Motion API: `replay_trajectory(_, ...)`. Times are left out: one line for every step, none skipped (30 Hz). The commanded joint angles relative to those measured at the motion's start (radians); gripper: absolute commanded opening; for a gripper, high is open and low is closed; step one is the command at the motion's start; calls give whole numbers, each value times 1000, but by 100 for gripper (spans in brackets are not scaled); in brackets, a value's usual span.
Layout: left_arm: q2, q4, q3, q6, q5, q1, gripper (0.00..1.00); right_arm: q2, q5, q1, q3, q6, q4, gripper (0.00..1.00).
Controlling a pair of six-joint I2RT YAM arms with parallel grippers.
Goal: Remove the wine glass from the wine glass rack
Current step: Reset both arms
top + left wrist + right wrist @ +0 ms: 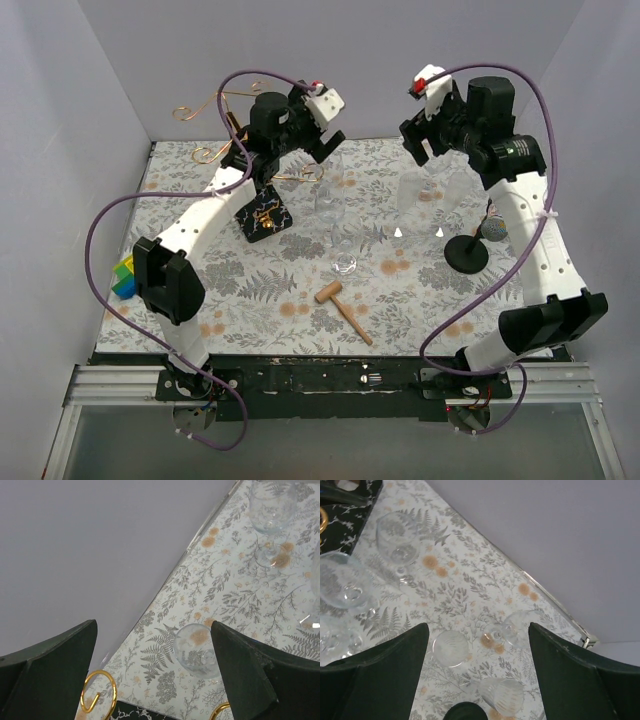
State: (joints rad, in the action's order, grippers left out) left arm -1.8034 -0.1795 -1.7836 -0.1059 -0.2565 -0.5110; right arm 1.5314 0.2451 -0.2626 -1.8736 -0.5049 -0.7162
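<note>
Grey walls, table under a fern-and-flower print cloth (300, 290); I see the wine glass rack (262, 218) at the back left, black base on the cloth, gold scrolls reaching toward the wall. My left gripper (154, 630) hangs over the rack's gold curls, jaws spread wide, gripping nothing. The right gripper (478, 630) is spread wide too and empty, above a wine glass (414, 192) standing on the cloth well apart from the rack, other clear glasses near it and a wooden mallet (343, 305) lying front centre.
</note>
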Motion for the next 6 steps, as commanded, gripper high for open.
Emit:
replay_trajectory(32, 14, -83, -119, 75, 29, 98, -19, -141, 3, 39, 137, 330, 89)
replay_trajectory(32, 21, -83, -129, 83, 34, 98, 1, -156, 3, -2, 156, 322, 89)
replay_trajectory(38, 29, -83, -132, 91, 37, 98, 21, -174, 3, -34, 178, 317, 89)
replay_trajectory(41, 35, -79, -132, 97, 39, 98, 35, -184, 2, -62, 190, 317, 89)
replay_trajectory(44, 43, -76, -132, 102, 39, 98, 44, -193, 3, -71, 196, 328, 89)
replay_trajectory(50, 54, -70, -133, 108, 39, 98, 39, -193, 3, -56, 204, 378, 89)
